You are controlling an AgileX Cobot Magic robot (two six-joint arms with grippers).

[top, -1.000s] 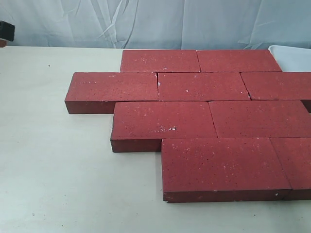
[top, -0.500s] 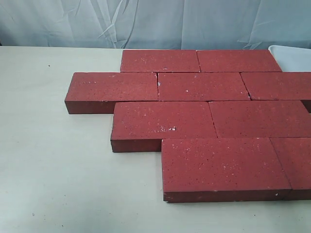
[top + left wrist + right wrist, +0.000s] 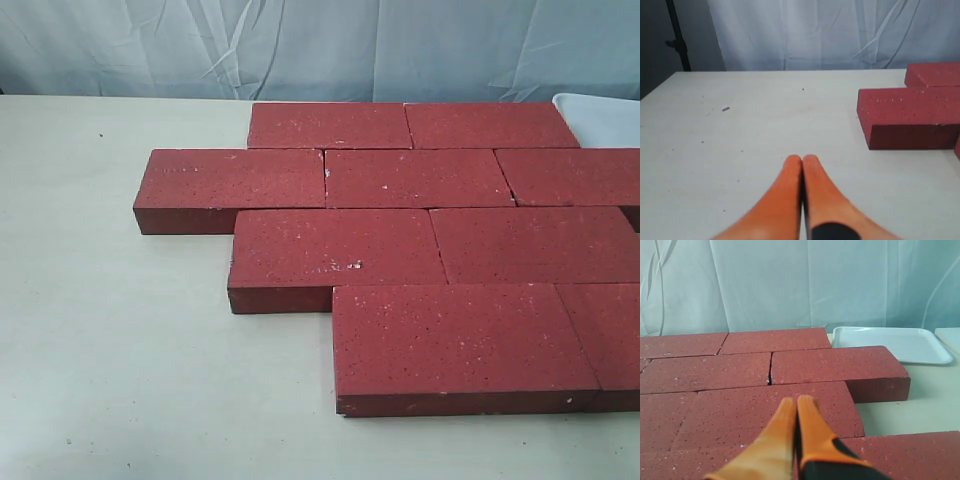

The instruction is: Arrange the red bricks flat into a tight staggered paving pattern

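1. Over at 9 o'clock, the left claw (image 3: 802, 159) is clenched tight on nothing, poised above the bare pale surface (image 3: 740, 130) and well apart from the nearest brick end.
2. The red bricks (image 3: 430, 250) lie flat in four staggered rows, spreading in the exterior view from centre out to 3 o'clock. One brick juts toward 9 o'clock. The joints look snug, though the right wrist view shows one thin dark gap.
3. The right claw (image 3: 796, 401) is clenched too, gripping nothing, and hangs well above the brick tops.
4. At 2 o'clock, a white tray (image 3: 605, 115) sits just beside the back rows.
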